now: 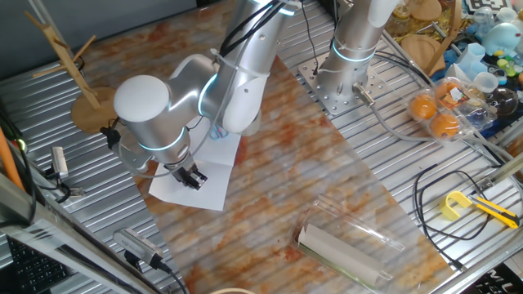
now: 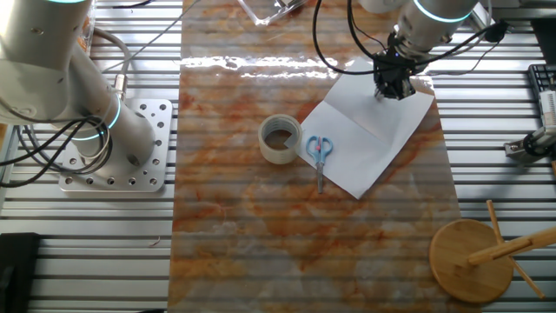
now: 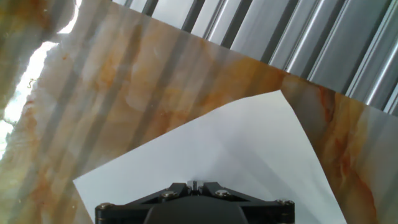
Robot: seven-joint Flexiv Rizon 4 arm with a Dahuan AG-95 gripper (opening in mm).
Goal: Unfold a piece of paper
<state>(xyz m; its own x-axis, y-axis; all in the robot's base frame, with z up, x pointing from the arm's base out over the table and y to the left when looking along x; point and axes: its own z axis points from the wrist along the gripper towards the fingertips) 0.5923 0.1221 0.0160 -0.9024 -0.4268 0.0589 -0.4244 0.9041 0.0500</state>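
— Now, where does the piece of paper point(image 2: 365, 139) lie?

— Flat on the marbled mat point(image 2: 261, 226), crease showing, just beside the grey tape roll point(image 2: 281, 139). Blue-handled scissors point(image 2: 319, 152) rest on the sheet's edge nearest that roll.

— And the gripper point(image 2: 393, 85)?

— Over the sheet's corner farthest from the tape roll, low to the surface. Contact cannot be confirmed.

— Finger state?

— Closed; the hand view shows the black fingers together above white paper.
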